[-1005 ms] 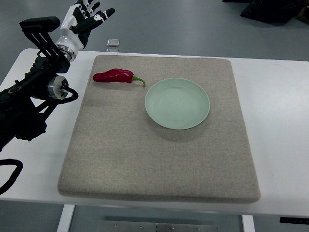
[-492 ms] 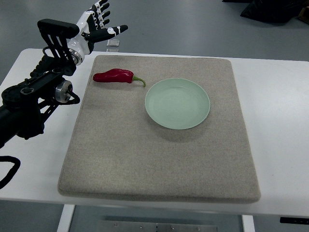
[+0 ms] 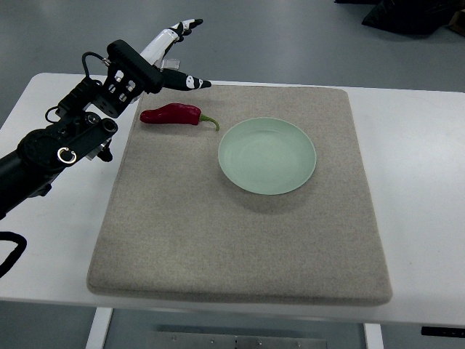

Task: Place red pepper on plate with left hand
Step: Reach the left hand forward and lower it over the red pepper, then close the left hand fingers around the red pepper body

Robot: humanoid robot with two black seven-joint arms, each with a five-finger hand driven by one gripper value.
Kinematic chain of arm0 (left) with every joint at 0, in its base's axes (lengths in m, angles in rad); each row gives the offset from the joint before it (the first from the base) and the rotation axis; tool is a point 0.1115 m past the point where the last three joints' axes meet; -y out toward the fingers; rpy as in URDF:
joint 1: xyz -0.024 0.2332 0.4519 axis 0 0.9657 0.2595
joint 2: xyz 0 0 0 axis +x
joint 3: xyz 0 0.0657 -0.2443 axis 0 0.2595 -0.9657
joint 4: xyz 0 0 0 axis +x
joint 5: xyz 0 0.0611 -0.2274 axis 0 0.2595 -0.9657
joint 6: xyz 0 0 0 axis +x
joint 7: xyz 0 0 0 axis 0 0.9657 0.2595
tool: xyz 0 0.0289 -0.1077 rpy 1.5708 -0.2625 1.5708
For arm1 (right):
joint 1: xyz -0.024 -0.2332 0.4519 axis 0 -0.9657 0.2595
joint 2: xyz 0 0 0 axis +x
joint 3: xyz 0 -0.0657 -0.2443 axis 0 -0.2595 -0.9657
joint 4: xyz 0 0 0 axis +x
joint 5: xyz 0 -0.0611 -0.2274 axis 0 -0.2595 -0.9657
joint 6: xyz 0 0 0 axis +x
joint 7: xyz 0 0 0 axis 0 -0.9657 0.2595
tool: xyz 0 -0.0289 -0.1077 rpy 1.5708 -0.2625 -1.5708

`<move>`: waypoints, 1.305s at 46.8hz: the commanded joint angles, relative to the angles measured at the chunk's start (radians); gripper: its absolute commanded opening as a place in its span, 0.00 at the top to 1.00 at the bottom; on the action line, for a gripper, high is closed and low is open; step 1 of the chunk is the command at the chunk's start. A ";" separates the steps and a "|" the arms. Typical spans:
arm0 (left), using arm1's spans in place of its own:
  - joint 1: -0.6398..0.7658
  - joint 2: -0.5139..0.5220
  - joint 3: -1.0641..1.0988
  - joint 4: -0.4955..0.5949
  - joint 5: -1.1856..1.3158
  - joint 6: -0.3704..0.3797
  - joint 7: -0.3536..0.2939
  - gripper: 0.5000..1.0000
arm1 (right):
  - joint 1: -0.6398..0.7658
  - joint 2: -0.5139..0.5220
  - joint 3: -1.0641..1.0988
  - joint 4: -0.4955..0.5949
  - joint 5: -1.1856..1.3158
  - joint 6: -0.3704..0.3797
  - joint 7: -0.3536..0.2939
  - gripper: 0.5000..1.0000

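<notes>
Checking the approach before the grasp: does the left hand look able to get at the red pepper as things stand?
Probably yes. The left hand hangs open just beyond the red pepper, which lies bare on the mat beside the plate, nothing between them.

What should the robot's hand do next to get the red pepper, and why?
Probably lower the left hand onto the red pepper and close around it. The hand is open and holds nothing, just beyond the pepper, which lies on the mat beside the empty plate.

Red pepper (image 3: 171, 114) with green stem, pale green plate (image 3: 267, 155), beige mat (image 3: 240, 240).
</notes>
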 commanded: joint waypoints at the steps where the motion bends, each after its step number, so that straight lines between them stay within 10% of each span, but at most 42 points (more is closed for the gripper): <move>1: -0.009 0.001 0.018 0.016 0.064 0.001 0.002 0.03 | 0.000 0.000 0.000 0.000 0.000 0.000 0.000 0.14; 61: -0.065 0.006 0.208 0.206 0.265 -0.002 0.009 0.10 | 0.000 0.000 0.000 0.000 0.000 0.000 0.000 0.14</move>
